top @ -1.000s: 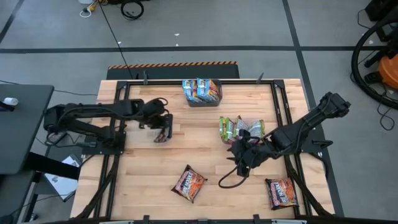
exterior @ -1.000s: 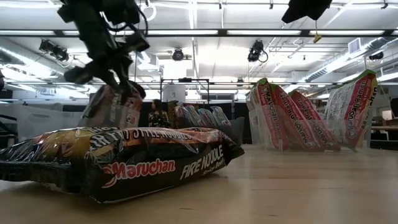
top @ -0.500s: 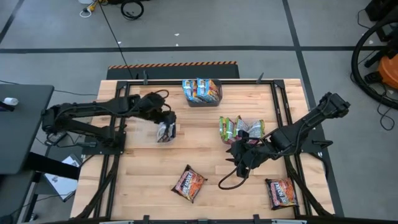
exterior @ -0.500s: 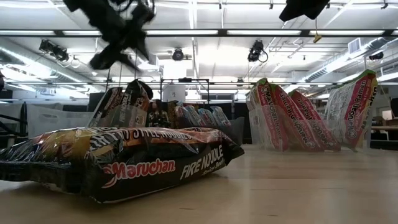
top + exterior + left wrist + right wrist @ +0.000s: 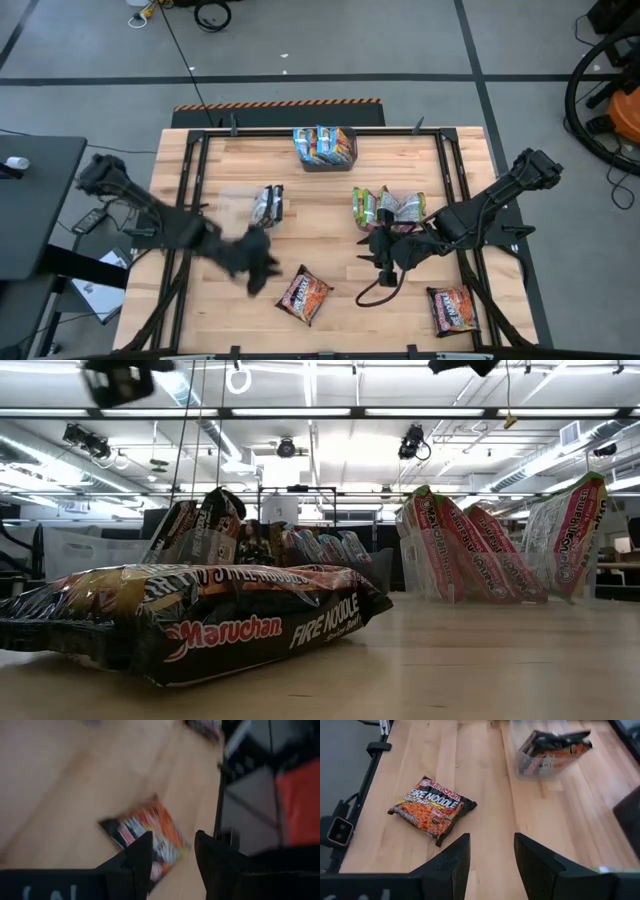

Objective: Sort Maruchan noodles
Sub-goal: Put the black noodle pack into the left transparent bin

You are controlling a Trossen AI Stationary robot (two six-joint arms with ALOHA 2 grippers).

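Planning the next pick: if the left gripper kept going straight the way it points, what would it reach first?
Most likely the Fire Noodle packet lying flat on the table; it sits just ahead of the open left gripper, though the depth is hard to judge.

1. Left gripper let go of dark packet, now w/ fingers apart.
2. Left arm swung away toward fire noodle packet.
3. Released packet sits in clear tub.
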